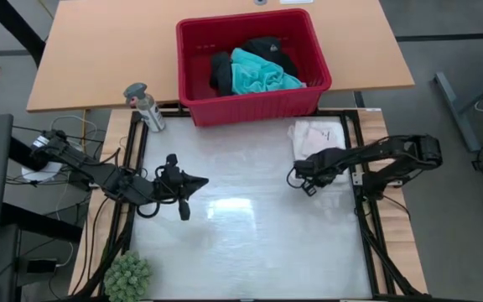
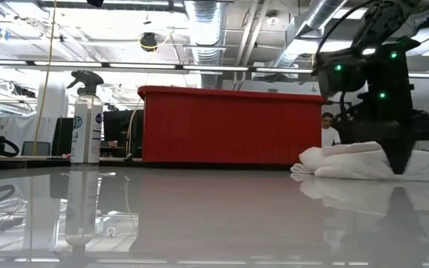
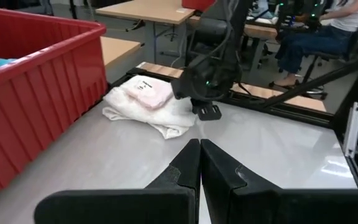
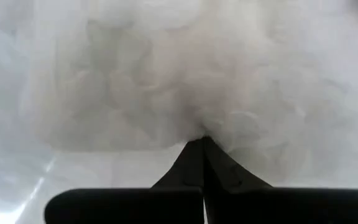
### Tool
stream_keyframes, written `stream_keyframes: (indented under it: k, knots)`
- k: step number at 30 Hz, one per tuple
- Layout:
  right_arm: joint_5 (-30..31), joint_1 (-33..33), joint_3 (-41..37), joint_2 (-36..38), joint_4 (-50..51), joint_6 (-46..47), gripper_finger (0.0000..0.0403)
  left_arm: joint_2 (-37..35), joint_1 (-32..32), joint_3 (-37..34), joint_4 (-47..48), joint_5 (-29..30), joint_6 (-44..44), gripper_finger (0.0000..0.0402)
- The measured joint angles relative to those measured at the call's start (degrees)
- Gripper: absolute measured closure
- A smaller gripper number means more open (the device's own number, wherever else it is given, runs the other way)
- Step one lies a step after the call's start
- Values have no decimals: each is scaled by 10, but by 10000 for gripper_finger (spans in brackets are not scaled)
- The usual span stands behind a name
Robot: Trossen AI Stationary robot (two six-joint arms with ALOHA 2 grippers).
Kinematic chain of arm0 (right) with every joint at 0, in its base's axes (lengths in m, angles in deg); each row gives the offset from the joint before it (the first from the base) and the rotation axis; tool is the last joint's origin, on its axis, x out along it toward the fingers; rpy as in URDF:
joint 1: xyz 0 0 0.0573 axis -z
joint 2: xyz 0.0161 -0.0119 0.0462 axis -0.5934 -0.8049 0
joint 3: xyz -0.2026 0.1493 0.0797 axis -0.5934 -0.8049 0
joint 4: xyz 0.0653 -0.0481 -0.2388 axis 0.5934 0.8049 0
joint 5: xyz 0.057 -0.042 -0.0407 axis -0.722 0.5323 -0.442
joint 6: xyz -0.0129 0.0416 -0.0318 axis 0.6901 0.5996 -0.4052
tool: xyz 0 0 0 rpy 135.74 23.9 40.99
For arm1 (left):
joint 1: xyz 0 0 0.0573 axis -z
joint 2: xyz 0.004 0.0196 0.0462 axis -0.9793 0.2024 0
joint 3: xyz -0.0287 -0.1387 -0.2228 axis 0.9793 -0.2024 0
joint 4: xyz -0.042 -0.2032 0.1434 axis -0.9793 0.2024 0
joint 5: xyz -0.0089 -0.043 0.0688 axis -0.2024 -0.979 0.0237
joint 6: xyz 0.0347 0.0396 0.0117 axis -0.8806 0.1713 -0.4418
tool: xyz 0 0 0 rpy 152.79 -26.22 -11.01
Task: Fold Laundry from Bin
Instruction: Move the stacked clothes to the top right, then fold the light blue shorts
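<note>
Both claws pinched closed, empty: left gripper [image 1: 198, 179] mid-table, right gripper [image 1: 296, 172] beside folded white laundry [image 1: 315, 136]; bin [image 1: 193, 65] behind.

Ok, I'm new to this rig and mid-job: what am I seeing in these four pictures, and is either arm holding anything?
Two robot arms work at a table. The top picture looks straight down; the second looks level across the tabletop; the other two come from cameras on each wrist. The left gripper is shut, holding nothing, over the bare table. The right gripper is shut too, beside a folded white pile at the table's right rear corner. A red bin behind holds turquoise and black clothes. A spray bottle stands left of the bin.
</note>
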Motion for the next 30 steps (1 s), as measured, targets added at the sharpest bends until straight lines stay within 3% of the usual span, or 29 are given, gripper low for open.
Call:
stream_keyframes:
  k: [7,15,24,30]
  knots:
    - [9,34,0,36,5,-13,388,0,-11,0,13,2,9,401]
    - [49,-23,59,98,45,17,357,0,-27,0,32,-3,27,401]
    - [89,-94,153,140,32,42,381,21,-163,-22,55,-8,22,401]
    - [135,-112,231,141,-7,-21,370,94,-267,-23,-8,-30,-9,401]
